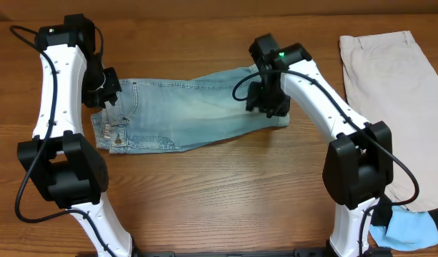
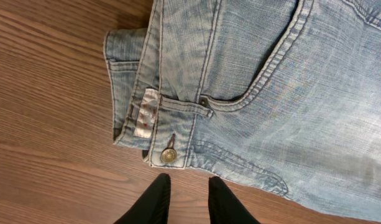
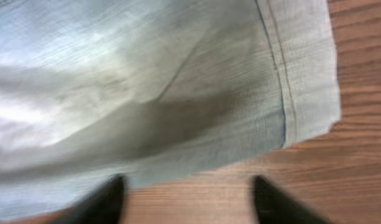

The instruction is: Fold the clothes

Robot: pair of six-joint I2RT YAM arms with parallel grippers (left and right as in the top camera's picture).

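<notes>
The denim shorts [image 1: 190,114] are faded, matt woven cloth with ridged seams; their button [image 2: 168,155] is dull metal. The counter [image 1: 226,193] is smooth grained wood, faintly glossy. My fingers [image 2: 156,200] look matt black, plastic-like.

denim shorts [image 1: 190,118] flat centre, beige shorts [image 1: 397,86] right

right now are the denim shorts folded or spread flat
folded once lengthwise: denim shorts lie as a single leg shape, waistband doubled at the button; not folded crosswise

Wooden table [image 1: 226,193], brown horizontal grain
</notes>
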